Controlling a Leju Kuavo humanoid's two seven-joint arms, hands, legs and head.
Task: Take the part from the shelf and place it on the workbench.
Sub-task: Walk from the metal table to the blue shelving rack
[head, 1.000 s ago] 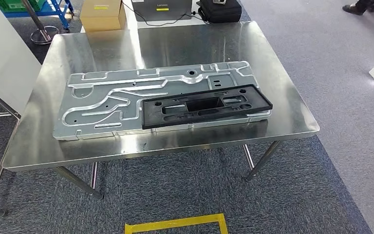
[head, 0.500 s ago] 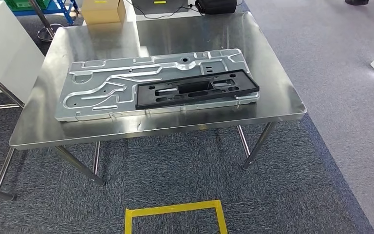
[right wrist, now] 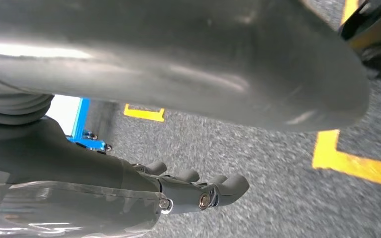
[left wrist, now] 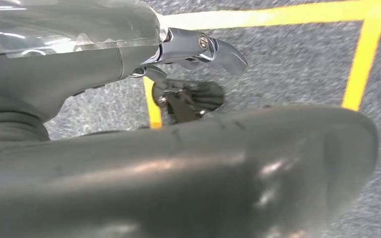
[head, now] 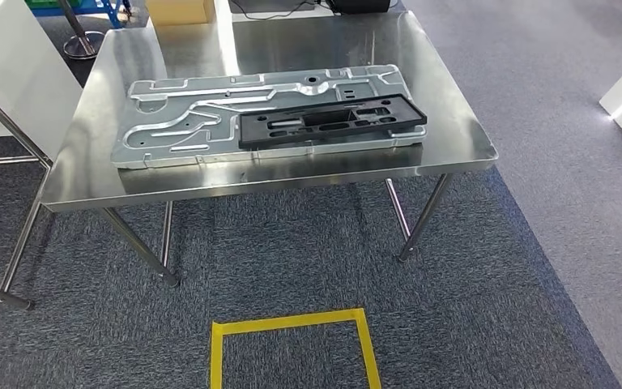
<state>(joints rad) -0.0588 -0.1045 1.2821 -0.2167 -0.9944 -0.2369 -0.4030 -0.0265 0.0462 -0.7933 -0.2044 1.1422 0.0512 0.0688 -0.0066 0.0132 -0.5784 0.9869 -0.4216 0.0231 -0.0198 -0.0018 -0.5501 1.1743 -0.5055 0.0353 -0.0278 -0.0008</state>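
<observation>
Left hand (left wrist: 188, 54) hanging over grey carpet and yellow floor tape (left wrist: 362, 54), fingers apart, nothing held. Right hand (right wrist: 193, 191) likewise slack, holding nothing. Black plastic frame part (head: 332, 120) lying on ribbed metal panel (head: 186, 121) atop steel workbench (head: 275, 174). Risk: frame sliding off the smooth panel if workbench gets bumped.
</observation>
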